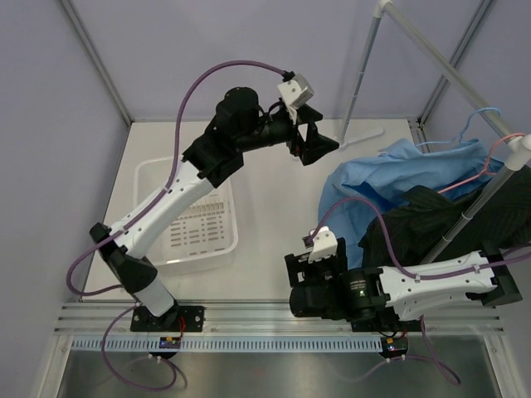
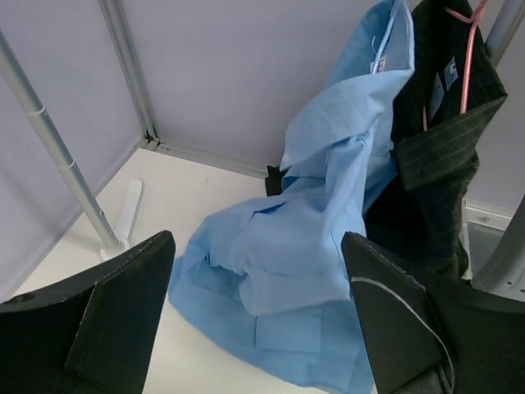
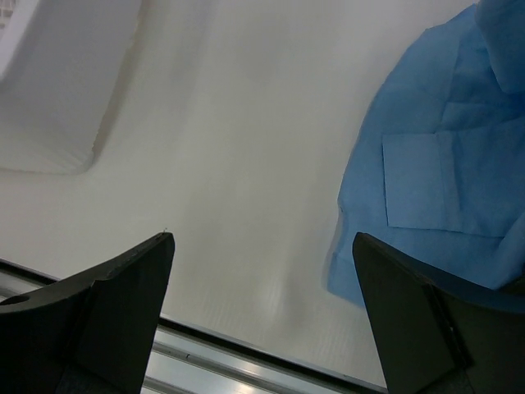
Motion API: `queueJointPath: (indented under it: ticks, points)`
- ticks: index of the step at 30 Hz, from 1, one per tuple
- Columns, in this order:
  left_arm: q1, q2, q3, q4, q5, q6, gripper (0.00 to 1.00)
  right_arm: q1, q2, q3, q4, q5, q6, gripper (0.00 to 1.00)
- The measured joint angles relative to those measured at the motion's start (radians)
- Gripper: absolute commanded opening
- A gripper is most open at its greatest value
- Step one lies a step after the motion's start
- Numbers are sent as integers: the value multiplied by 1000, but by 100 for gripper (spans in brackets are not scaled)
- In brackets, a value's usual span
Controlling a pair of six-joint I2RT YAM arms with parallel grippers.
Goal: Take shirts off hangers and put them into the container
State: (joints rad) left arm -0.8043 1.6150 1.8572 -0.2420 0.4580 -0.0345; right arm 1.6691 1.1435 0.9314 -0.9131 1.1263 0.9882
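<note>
Container [image 1: 148,176] sits empty at the left of the table [image 1: 274,207], well apart from the clothes. Your left pincer [image 1: 311,143] hovers wide open, facing the blue shirt [image 1: 390,178]. Your right pincer [image 3: 262,238] gapes too, holding nothing, low near that shirt's hem. The black shirt [image 1: 431,220] hangs on the pink hanger [image 1: 485,170], far right. Risk: tug the blue cloth sideways and the blue hanger [image 1: 474,123] may snag the rack pole [image 1: 465,211]

Left arm [image 1: 162,207], at 9 o'clock, and right arm [image 1: 431,282], at 4 o'clock: black joints, white shells, purple cables [image 1: 192,91], white wrist camera blocks [image 1: 296,88], black wedge fingers [image 2: 111,324].
</note>
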Motion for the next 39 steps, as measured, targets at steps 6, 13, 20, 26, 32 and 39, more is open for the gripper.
queueJointPath:
  ticks: [6, 13, 20, 26, 32, 39]
  points:
    - [-25, 176, 161, -11, 40, 27, 80, 0, -187, -31, -28, 18, 56, 99]
    - [-45, 277, 177, -10, 86, 29, 78, 0, -229, -49, -55, 25, 99, 99]
    - [-71, 339, 210, 6, 117, 5, 79, 0, -215, -50, -65, 25, 115, 100]
    - [-79, 354, 225, 9, 78, 0, 82, 0, -230, -60, -66, 24, 118, 99]
    - [-78, 313, 217, -5, -52, 10, 85, 0, -234, -62, -72, 24, 119, 100]
    - [-92, 193, 193, -11, -73, 21, 84, 1, -233, -62, -67, 24, 113, 100]
